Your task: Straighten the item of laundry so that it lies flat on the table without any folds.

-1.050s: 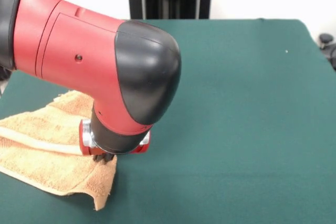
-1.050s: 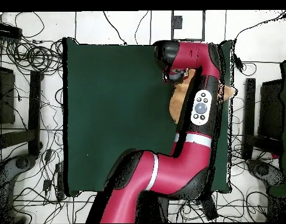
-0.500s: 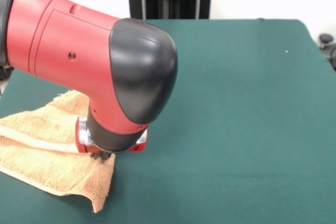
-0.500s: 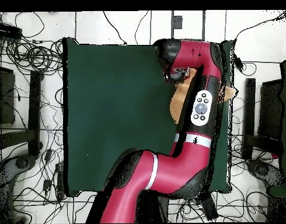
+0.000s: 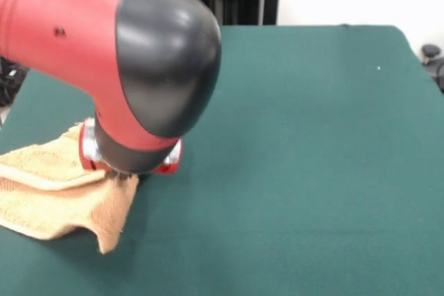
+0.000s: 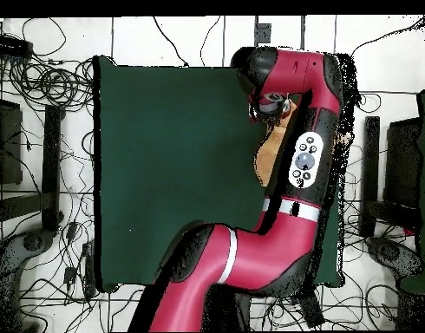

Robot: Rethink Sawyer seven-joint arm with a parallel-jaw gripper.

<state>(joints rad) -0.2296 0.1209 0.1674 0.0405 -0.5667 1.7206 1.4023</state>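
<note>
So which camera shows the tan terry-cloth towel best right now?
The front view: the tan terry-cloth towel lies bunched and folded on the dark green table, partly under the arm. The overhead view shows only a tan sliver beside the arm.

Tan towel (image 5: 52,195) lies bunched and folded at the green table's (image 5: 312,171) left edge, one corner drooping toward the near edge. Red-and-black arm (image 5: 118,60) hangs low over the towel's right end; gripper (image 5: 125,173) mostly hidden, apparently touching cloth.
</note>
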